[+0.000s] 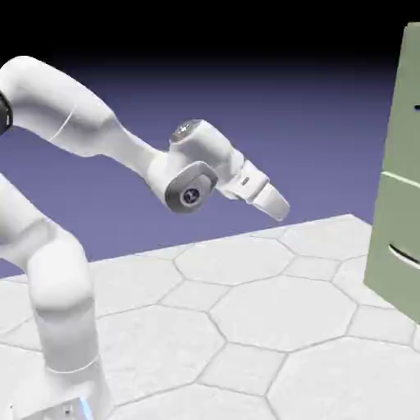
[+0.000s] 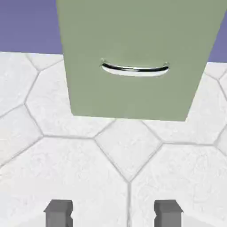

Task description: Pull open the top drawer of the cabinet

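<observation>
Two grey fingertips (image 2: 58, 212) seen parted wide, nothing held by gripper (image 1: 275, 201); cabinet (image 1: 398, 172) at frame's right edge, well apart; top drawer (image 1: 404, 107) judged rigid, sliding; hold advised on its handle, barely visible

I see a white tabletop (image 1: 246, 320) patterned with large octagonal tiles, divided by thin grey seams. Behind it I see a plain backdrop (image 1: 271, 90), blue-violet near the table edge and darkening to black at the top. Lighting is even.
</observation>
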You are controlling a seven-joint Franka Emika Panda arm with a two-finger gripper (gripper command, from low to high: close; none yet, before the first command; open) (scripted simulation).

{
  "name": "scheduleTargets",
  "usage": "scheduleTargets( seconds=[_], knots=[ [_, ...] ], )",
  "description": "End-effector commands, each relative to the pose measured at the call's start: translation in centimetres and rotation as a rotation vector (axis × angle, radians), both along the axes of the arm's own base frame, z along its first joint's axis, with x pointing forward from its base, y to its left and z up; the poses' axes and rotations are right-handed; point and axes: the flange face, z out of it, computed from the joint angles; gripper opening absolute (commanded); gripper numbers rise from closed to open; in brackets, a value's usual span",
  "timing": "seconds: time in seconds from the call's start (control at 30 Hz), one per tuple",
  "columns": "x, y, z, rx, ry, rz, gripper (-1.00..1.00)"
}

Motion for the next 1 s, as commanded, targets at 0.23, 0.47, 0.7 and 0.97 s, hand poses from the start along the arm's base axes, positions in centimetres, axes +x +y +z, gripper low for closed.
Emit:
scheduleTargets(
  seconds=[0.23,0.47,0.7,0.97],
  knots=[
    [1.0,-3.8,10.6,0.156,-0.211,-0.266,0.00],
    [0.8,-4.6,18.6,0.295,-0.394,-0.421,0.00],
    [1.2,-3.2,24.7,0.432,-0.554,-0.507,0.00],
    [3.8,0.0,28.5,0.590,-0.685,-0.537,0.00]
  ],
)
